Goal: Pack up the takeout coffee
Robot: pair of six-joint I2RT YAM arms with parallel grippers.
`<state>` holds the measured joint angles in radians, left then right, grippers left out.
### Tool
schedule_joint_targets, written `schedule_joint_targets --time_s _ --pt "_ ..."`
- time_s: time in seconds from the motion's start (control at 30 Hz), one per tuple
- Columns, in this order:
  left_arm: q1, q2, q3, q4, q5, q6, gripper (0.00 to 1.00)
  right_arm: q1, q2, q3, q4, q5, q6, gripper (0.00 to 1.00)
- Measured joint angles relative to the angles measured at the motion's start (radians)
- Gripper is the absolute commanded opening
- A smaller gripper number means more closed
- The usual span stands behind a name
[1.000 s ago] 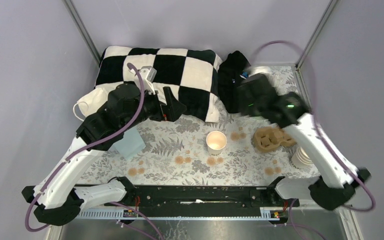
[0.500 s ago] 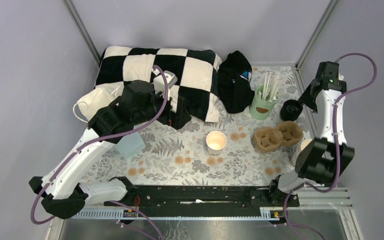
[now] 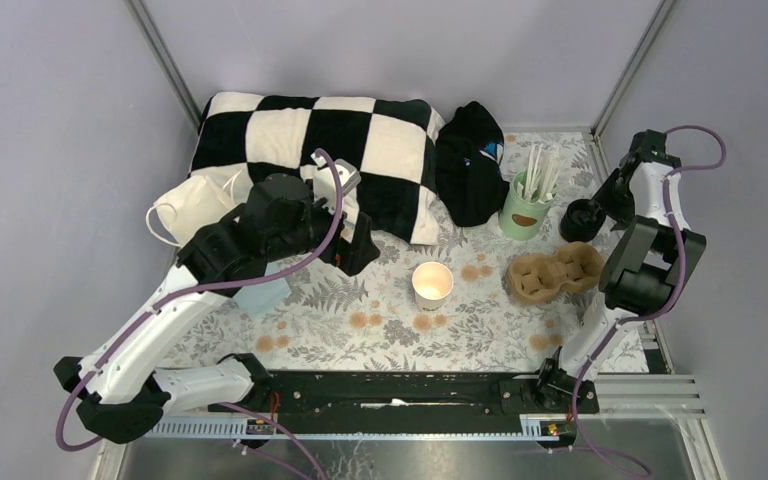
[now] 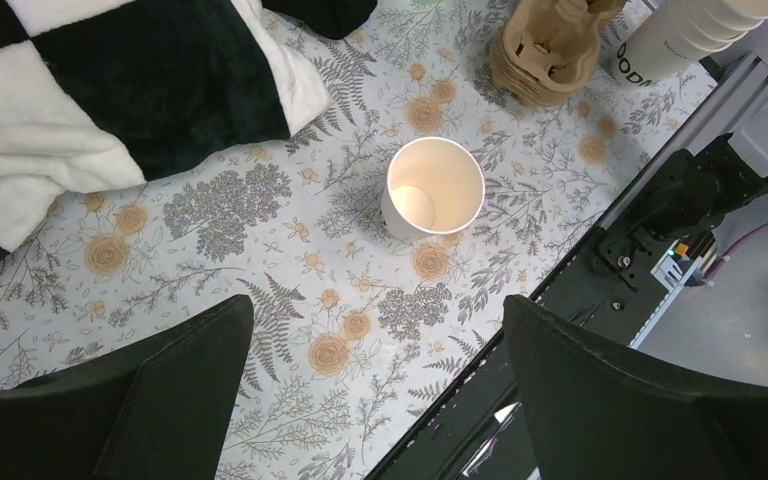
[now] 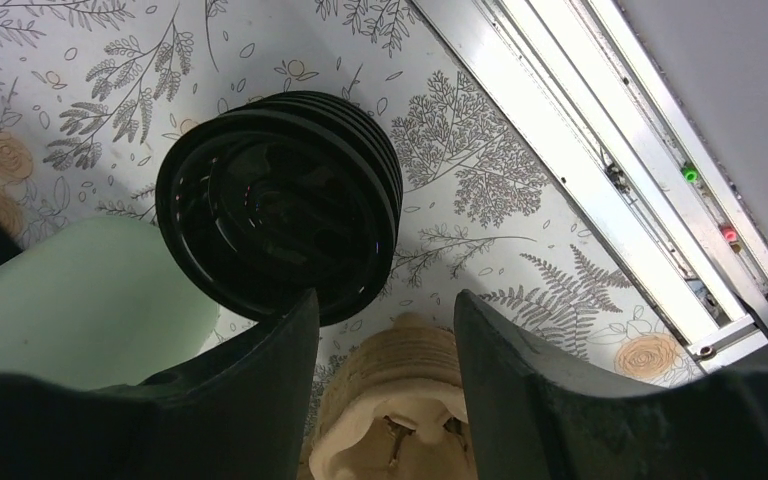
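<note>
At centre of the overhead view, one white paper cup (image 3: 432,284) stands upright on the cloth, unlidded and apparently empty in the left wrist view. It sits well apart from the brown pulp cup carrier (image 3: 554,272) to its right, whose sockets show nothing in them.

The stack of black lids (image 3: 582,218) sits at right, just beside the mint-green cup of white sticks (image 3: 522,212). The right gripper (image 5: 385,380) hovers over the stack, jaws parted and empty. The left gripper (image 4: 375,400) hangs left of the paper cup, jaws spread wide, holding nothing.

Judged from this layout, packing has barely begun: a lid is yet to be lifted and pressed on, and the cup then seated in the carrier. A stack of spare white cups (image 4: 695,35) shows at the upper right of the left wrist view.

The surface is a pale floral tablecloth (image 3: 380,325). At the upper edge lie a black-and-white checked cushion (image 3: 330,150) and a black cloth bundle (image 3: 470,160). Plain lavender-grey walls (image 3: 390,45) enclose the cell.
</note>
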<state>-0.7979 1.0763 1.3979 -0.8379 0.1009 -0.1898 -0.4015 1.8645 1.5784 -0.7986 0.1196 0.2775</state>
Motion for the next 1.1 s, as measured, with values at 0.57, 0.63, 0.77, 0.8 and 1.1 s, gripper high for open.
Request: schedule_joint_targets --time_s 0.57,0.63,0.77,0.8,1.1 --pt "0.0 0.038 0.0 0.0 0.0 0.011 0.99 0.0 0.069 0.006 0.053 -0.001 -0.004 0.43" --pt "0.0 0.039 0.0 0.0 -0.001 0.011 0.99 0.0 0.072 0.006 0.055 -0.001 -0.005 0.42" --pt "0.0 0.039 0.0 0.0 -0.004 0.017 0.99 0.0 0.077 0.006 0.066 -0.001 -0.005 0.36" --pt "0.0 0.039 0.0 0.0 -0.004 0.017 0.99 0.0 0.081 0.006 0.07 -0.001 -0.005 0.34" --pt "0.0 0.048 0.005 -0.007 -0.008 0.019 0.99 0.0 0.095 0.006 0.079 0.0 -0.005 0.22"
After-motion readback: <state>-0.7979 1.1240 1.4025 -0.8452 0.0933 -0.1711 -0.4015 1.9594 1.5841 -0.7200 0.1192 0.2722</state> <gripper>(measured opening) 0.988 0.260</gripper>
